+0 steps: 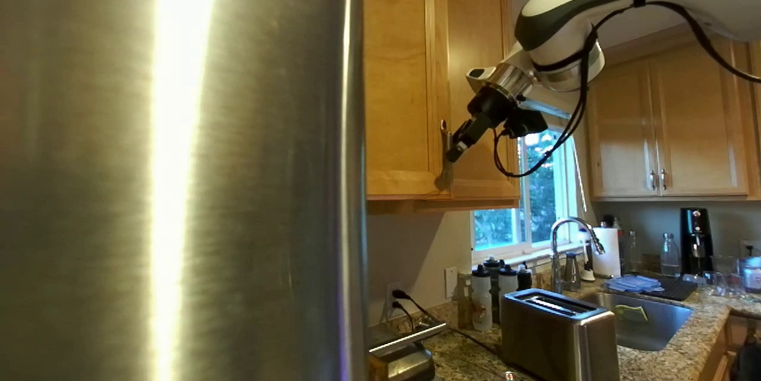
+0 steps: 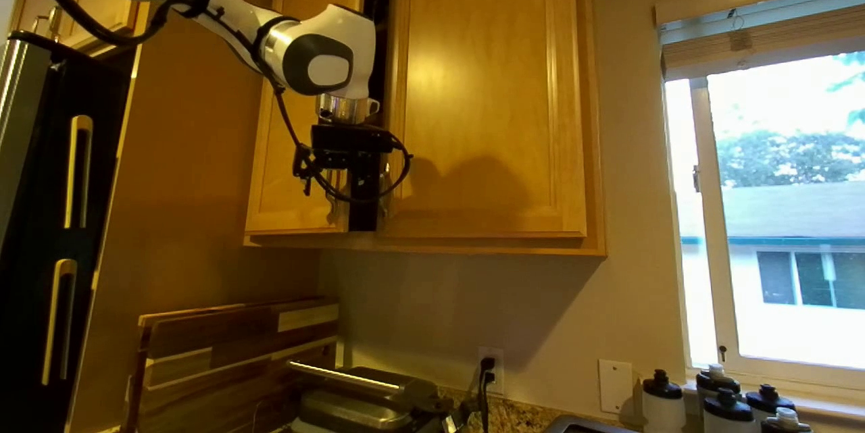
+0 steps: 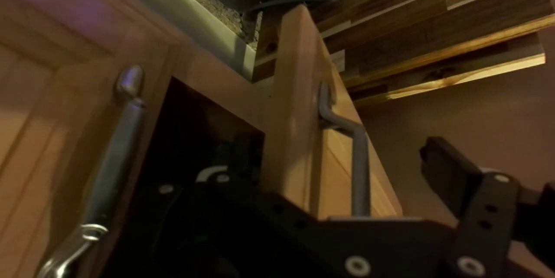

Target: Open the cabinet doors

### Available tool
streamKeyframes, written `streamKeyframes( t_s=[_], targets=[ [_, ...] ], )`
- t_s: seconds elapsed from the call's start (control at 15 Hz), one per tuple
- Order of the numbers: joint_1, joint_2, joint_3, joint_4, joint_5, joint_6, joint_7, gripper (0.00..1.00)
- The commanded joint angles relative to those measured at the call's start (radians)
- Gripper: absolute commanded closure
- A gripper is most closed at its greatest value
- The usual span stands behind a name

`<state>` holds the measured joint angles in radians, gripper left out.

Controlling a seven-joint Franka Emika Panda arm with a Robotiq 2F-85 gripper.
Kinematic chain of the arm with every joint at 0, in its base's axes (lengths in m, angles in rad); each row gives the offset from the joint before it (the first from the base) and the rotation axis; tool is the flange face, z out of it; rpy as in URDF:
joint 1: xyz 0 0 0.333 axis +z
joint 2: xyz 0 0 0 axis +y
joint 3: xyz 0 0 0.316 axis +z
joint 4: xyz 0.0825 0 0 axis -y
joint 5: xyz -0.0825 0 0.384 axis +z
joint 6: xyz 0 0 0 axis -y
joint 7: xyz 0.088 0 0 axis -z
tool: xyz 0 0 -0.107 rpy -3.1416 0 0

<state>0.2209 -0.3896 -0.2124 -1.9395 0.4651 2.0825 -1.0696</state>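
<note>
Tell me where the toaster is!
In an exterior view, the toaster stands on the counter at the lower right, with bottles behind it and the sink on its right.

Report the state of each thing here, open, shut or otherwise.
Fridge-side cabinet door: partly open
Window-side cabinet door: shut
Gripper: open
Far cabinet doors: shut
Fridge: shut
Window blind: raised
Wall plugs: plugged in
Squeeze bottles: capped, upright
Faucet: no water seen
</note>
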Motion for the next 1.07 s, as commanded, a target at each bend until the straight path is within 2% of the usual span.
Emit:
streamKeyframes(
  t_s=[0.0,0.47,1.0],
  targets=[
    [-0.012,-0.001,0.024,0.018,0.032,-0.062,-0.059,0.0],
    [-0.084,-0.099,0.124,-0.051,-0.109,-0.181,0.098,0.0],
    [-0.052,-0.262,0.186,-0.161,-0.236,-0.252,0.065,0.0]
  ],
)
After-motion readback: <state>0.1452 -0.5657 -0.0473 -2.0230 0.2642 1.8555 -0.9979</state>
